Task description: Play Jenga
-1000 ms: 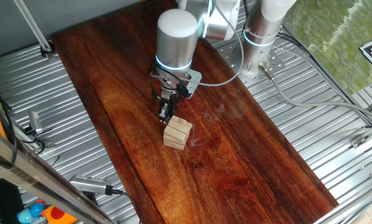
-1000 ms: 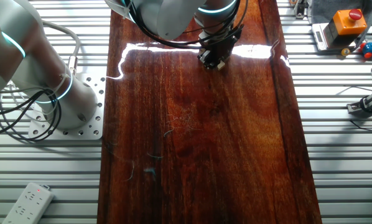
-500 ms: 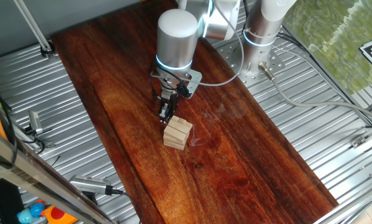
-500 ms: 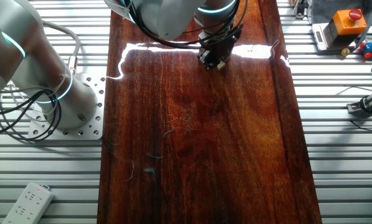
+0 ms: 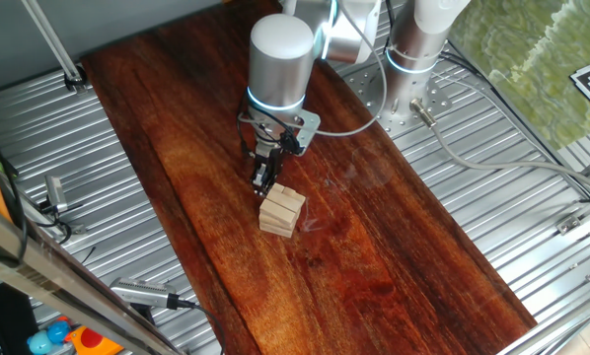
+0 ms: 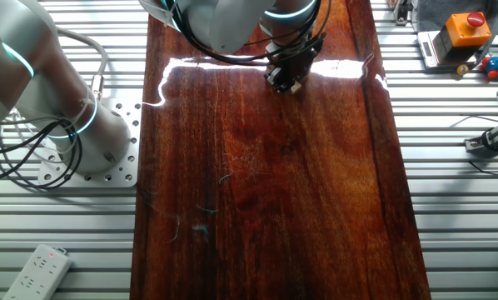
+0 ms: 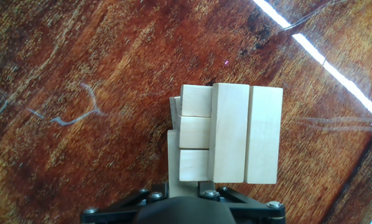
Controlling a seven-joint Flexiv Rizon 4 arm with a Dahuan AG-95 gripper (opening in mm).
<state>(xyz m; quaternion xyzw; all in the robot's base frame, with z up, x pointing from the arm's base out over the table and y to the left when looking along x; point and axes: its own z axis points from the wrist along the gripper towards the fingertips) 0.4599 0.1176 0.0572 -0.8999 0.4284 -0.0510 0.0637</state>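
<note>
Dark reddish wood forms the table (image 5: 394, 247) where the Jenga stack (image 5: 281, 212) sits mid-board, the tool (image 5: 263, 179) low against its far side (jaw state I cannot tell), holding still, so next comes a slow, straight nudge.

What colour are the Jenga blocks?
Pale, unfinished wood; the Jenga blocks show best in the hand view.
</note>
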